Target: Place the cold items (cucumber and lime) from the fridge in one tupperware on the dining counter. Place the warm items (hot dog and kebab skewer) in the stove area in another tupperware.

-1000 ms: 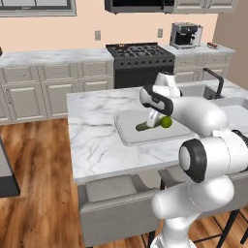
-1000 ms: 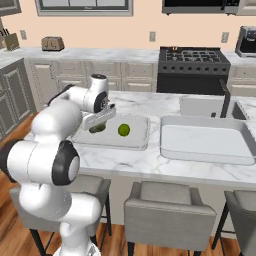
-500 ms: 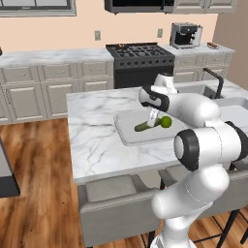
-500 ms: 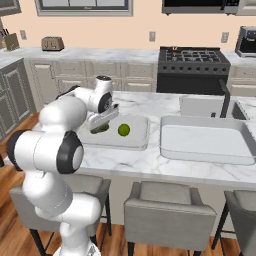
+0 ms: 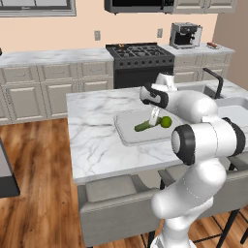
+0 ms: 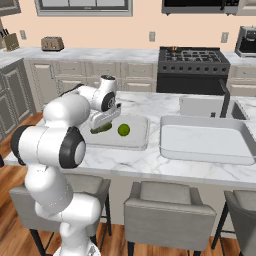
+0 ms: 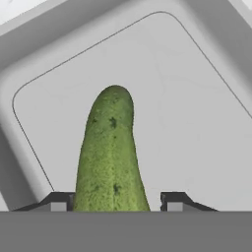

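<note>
Marble dining counter (image 5: 97, 140) bears tupperware (image 5: 127, 133); gripper (image 7: 112, 203) slack astride cucumber (image 7: 109, 157)

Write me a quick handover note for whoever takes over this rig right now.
Gripper: fingers parted around the cucumber, one clear of it, grip looks released.
Cucumber lies in the near tupperware on the dining counter, lime beside it.
Second tupperware holds nothing.
Done: cold items are in the tray.
Left: retract, then fetch the hot dog and kebab skewer for the second tray.
</note>
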